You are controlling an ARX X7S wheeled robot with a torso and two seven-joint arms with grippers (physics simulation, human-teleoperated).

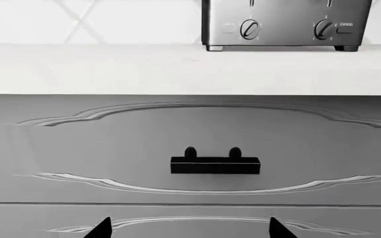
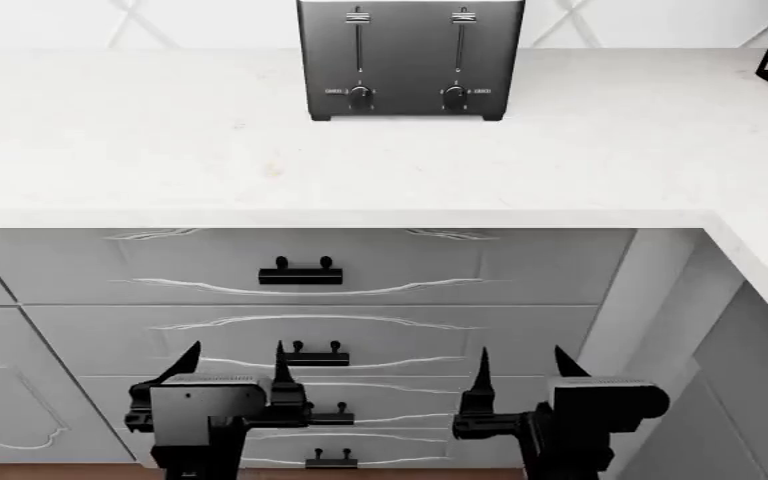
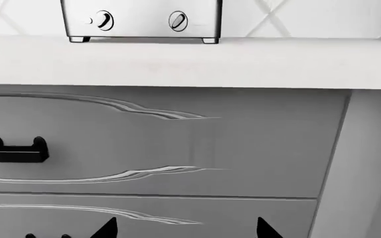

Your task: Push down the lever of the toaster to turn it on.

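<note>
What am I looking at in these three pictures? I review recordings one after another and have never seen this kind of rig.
These are simulator renders of a wheeled robot with two arms, facing a kitchen counter. The head view looks down from the robot's head: the left end effector and the right end effector hang low before the grey drawers, both open and holding nothing. The other two pictures come from cameras near each end effector, so only dark fingertips show at the edge of each.

On the pale countertop stands a boxy silver metal toaster, against the tiled wall. Its front carries two small silver lever tabs at the top of their thin slots, the left one here, and two round black dial knobs below them. Neither arm is near the toaster. A black bar handle sits on the top drawer.
</note>
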